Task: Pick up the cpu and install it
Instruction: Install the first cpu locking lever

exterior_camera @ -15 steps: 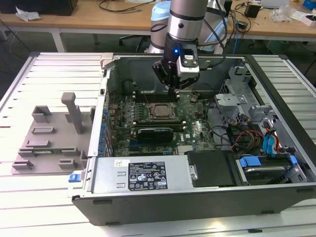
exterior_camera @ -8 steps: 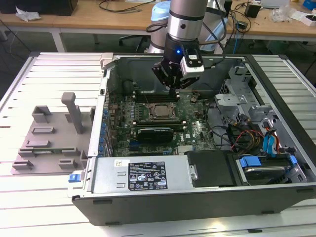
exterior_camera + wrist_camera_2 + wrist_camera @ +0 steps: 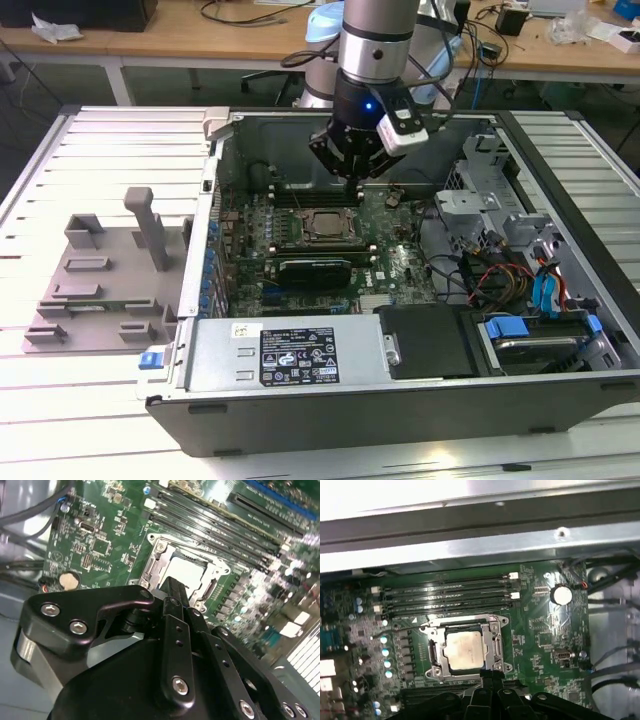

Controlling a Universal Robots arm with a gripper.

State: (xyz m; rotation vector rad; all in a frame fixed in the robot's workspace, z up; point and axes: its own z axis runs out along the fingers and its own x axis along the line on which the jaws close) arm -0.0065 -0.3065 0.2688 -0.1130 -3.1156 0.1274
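The cpu (image 3: 463, 649), a small square chip with a pale metal top, lies flat inside the socket frame (image 3: 432, 652) on the green motherboard (image 3: 540, 630). The second wrist view shows the cpu (image 3: 189, 571) in the open frame just beyond the black fingertips. My gripper (image 3: 352, 174) hangs inside the open computer case, above the board and a little behind the socket (image 3: 322, 228). Its fingers (image 3: 491, 676) are together with nothing between them, a short way above the board.
The memory slots (image 3: 450, 592) run beside the socket, and a coin cell (image 3: 562, 594) sits further along the board. A power supply (image 3: 290, 352) and drive bays (image 3: 535, 335) line the case front. The grey fixture tray (image 3: 105, 285) lies on the exterior view's left, outside the case.
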